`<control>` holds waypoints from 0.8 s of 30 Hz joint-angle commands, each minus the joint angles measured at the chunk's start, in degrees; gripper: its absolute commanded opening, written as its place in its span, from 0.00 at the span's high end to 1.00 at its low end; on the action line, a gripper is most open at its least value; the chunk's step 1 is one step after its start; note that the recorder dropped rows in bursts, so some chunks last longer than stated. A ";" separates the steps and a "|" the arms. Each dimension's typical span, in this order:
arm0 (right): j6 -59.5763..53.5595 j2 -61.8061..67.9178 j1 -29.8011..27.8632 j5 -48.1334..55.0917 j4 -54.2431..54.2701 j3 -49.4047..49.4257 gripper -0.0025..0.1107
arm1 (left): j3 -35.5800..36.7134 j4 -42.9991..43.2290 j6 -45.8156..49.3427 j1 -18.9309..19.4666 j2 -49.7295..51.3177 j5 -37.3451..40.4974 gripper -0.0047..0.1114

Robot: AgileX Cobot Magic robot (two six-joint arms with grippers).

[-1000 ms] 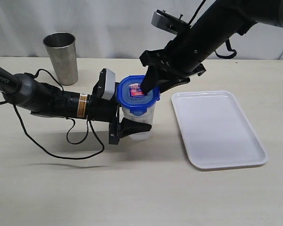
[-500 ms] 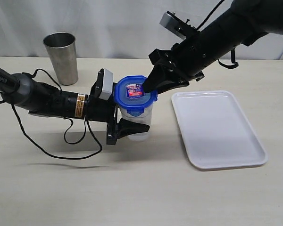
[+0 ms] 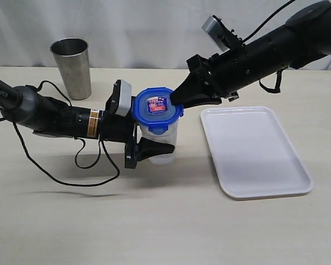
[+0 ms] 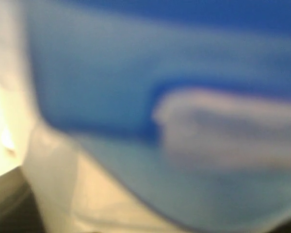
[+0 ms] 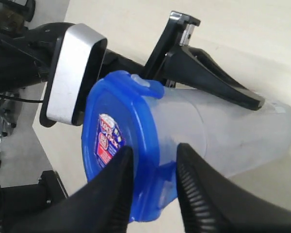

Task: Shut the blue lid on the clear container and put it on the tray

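**A:** How is the right tool (image 5: 155, 150) set?

**B:** Its jaws stand a narrow gap apart, gripping the edge of the blue lid (image 3: 158, 105). One finger (image 5: 111, 194) lies against the lid's top face. The other is beyond a side flap, next to the wall of the clear container (image 3: 168, 138).

**A:** And the left tool (image 3: 154, 146)?

**B:** It is clamped across the container below the lid, jaws wide around its body, holding it upright. Its own camera gives only a blue and pale blur.

**A:** Is the lid on?

**B:** It sits on the container's mouth, sticker up. I cannot tell whether the flaps are snapped.

**A:** Where is the container?

**B:** Mid-desk (image 3: 165, 221), near the white tray (image 3: 254, 182) but apart from it. I cannot tell whether its base touches the desk. A steel cup (image 3: 71, 66) stands well apart, beyond the left arm.
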 commanded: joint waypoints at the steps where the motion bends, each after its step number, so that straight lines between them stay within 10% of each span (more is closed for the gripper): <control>1: -1.72 -1.84 -0.26 4.07 3.10 0.51 0.58 | -0.52 -4.06 -1.68 -0.56 -0.74 -0.81 0.96; 16: -4.13 -12.62 -5.49 0.77 2.18 0.51 0.43 | -0.62 -2.11 -3.45 -0.56 -0.74 -1.75 0.96; 24: -9.28 -21.71 -5.49 -3.47 -4.50 1.64 0.76 | -8.49 9.19 -14.45 -0.82 -0.74 -1.75 0.96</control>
